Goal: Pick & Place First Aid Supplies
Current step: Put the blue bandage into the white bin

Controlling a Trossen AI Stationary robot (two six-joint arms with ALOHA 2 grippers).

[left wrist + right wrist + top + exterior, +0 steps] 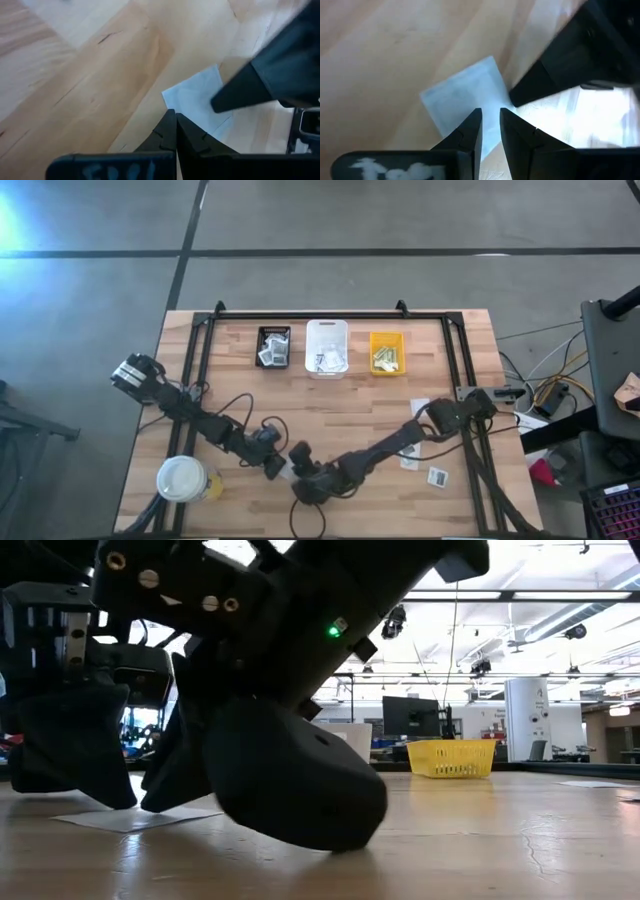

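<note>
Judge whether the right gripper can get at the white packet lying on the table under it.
Probably yes: the right gripper hangs open right over the white packet; the shut left gripper crowds close beside it.

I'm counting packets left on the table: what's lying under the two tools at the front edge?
One white packet lies flat on the wooden table, under the right tool and the left tool. Its near part is covered by the fingers; no second packet shows there.
</note>
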